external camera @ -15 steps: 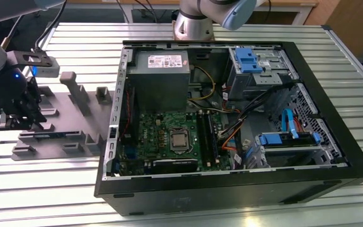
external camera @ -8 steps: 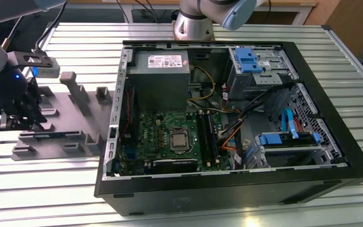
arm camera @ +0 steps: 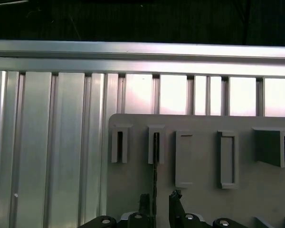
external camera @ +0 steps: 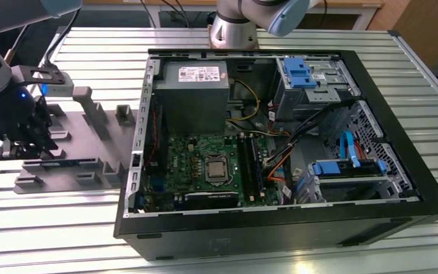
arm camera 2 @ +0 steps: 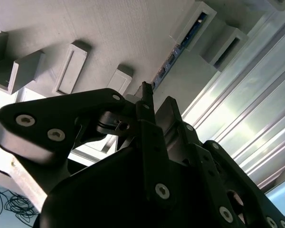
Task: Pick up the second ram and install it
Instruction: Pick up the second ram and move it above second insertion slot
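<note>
Well, my gripper [arm camera: 159,194] hangs fingers apart astride the ram [arm camera: 155,156] in the tray [arm camera: 204,156]; closing off-centre could tilt or jam it.

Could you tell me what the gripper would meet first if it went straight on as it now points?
Probably the second ram, standing on edge in the grey tray: in the first wrist view it lies just ahead of the gripper, between its fingertips. Depth is uncertain.
</note>
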Tool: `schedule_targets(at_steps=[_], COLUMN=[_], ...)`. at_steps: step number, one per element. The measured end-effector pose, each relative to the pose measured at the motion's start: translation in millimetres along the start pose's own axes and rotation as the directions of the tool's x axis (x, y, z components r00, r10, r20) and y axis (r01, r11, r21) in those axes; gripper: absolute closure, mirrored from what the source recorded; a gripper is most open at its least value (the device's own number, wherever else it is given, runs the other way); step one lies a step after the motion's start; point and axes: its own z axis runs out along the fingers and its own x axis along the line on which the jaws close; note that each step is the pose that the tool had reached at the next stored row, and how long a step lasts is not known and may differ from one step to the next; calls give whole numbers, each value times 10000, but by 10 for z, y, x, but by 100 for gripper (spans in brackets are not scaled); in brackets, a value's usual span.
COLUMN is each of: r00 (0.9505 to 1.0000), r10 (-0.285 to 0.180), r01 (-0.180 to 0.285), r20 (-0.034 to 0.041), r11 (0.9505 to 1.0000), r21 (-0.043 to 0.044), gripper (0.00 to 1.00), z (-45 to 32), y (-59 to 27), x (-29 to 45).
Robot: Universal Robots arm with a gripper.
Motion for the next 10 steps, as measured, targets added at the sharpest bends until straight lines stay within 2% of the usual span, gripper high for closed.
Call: schedule_targets(at_steps=[10], r00=[10000], r10=[-1], r01=[1], r20=[1], r11=[10000], r21=[1], gripper=[70], z=[5], y=[-1], x=[0])
